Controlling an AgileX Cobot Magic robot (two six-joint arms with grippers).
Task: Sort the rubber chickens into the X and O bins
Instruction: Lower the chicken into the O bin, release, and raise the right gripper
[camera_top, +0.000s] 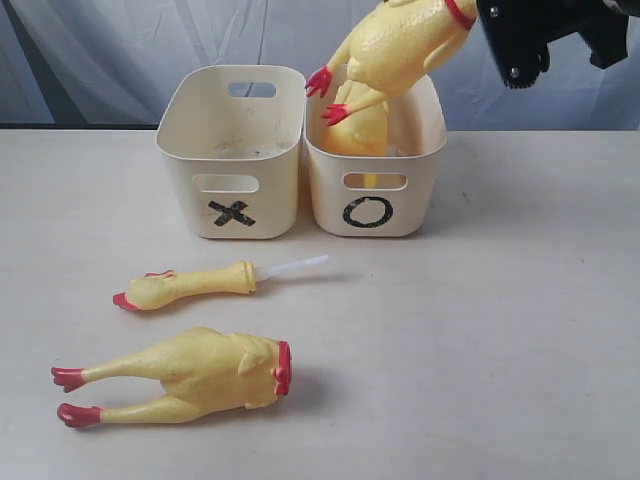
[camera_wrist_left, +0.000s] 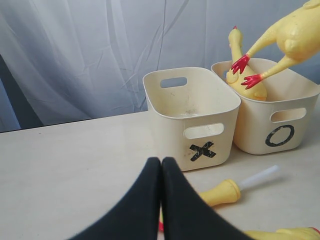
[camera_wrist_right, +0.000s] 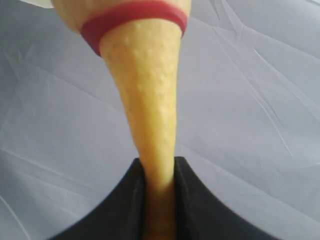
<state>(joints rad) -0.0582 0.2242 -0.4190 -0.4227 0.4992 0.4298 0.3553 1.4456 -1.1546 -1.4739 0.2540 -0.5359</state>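
My right gripper (camera_wrist_right: 159, 167) is shut on the neck of a whole rubber chicken (camera_top: 400, 45), which hangs feet-down above the O bin (camera_top: 375, 190). A second whole chicken (camera_wrist_left: 239, 75) stands inside the O bin. The X bin (camera_top: 232, 150) to its left holds no chicken. On the table lie the neck-and-head piece with its white tube (camera_top: 195, 283) and, nearer, the headless body (camera_top: 200, 370). My left gripper (camera_wrist_left: 161, 165) is shut on nothing, well above the table in front of the X bin (camera_wrist_left: 192, 117).
A pale curtain (camera_top: 120, 50) hangs behind the table. The right arm's dark body (camera_top: 520, 40) is at the top right of the exterior view. Bare table surface (camera_top: 520, 330) lies to the right of the loose pieces.
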